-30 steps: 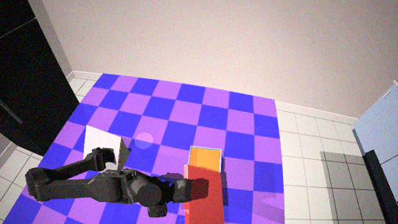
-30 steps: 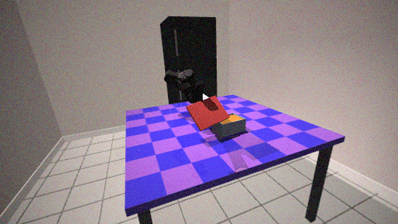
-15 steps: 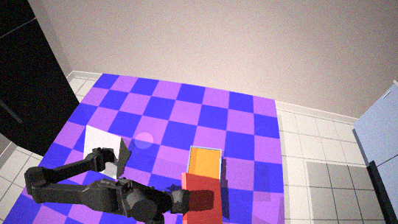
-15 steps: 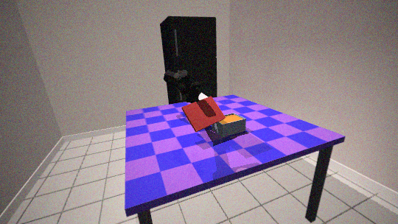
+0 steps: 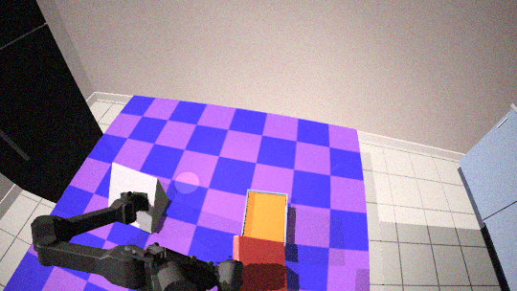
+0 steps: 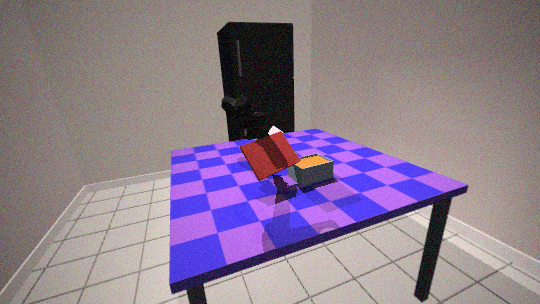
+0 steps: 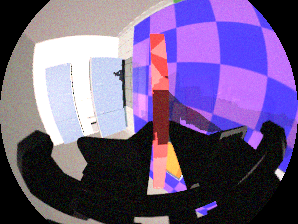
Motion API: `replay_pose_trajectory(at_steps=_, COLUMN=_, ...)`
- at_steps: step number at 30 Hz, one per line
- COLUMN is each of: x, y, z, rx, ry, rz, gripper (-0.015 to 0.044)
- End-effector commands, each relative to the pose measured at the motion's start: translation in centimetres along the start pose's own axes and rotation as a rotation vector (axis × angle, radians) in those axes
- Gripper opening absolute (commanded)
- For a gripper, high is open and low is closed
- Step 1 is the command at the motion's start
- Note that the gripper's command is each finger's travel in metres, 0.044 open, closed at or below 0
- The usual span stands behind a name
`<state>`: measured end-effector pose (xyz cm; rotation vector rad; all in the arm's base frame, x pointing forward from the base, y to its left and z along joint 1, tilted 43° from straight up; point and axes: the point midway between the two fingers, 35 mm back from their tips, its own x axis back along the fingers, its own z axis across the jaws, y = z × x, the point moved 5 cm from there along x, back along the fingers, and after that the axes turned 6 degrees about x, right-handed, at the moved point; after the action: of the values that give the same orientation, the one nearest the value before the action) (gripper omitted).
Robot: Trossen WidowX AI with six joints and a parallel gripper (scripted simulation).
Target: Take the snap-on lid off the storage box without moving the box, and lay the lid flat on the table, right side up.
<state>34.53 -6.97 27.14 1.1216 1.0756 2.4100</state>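
Note:
The red lid [image 5: 263, 250] [image 6: 265, 159] [image 7: 159, 65] is off the box and held in the air, steeply tilted. It appears edge-on in the wrist view. My gripper [image 5: 237, 275] [image 7: 160, 124] is shut on one edge of the lid; the lid hides the fingers in the exterior view. The grey storage box [image 6: 318, 176] [image 5: 269, 215] stands upright on the checkered table [image 5: 313, 184] [image 6: 240, 240], open at the top with orange showing inside [image 6: 314, 161]. In the exterior view the lid overlaps the box's left rim; whether they touch I cannot tell.
A white block [image 5: 125, 184] [image 6: 274, 130] stands on the table at the left in the top view, beneath or behind part of the arm [image 5: 91, 221]. A black fridge [image 6: 260, 75] stands beyond the table. A pale blue cabinet [image 5: 493, 163] is at the far right in the top view.

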Motion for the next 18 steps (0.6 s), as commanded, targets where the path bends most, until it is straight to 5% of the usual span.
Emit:
replay_pose_trajectory(at_steps=1, x=0.3, y=1.0, z=0.2, rx=-0.003, ry=0.017, rz=-0.002, gripper=0.0)
replay_pose_trajectory(at_steps=18, x=0.6, y=4.3, z=-0.3, rx=-0.002, ry=0.017, rz=-0.004, gripper=0.0)
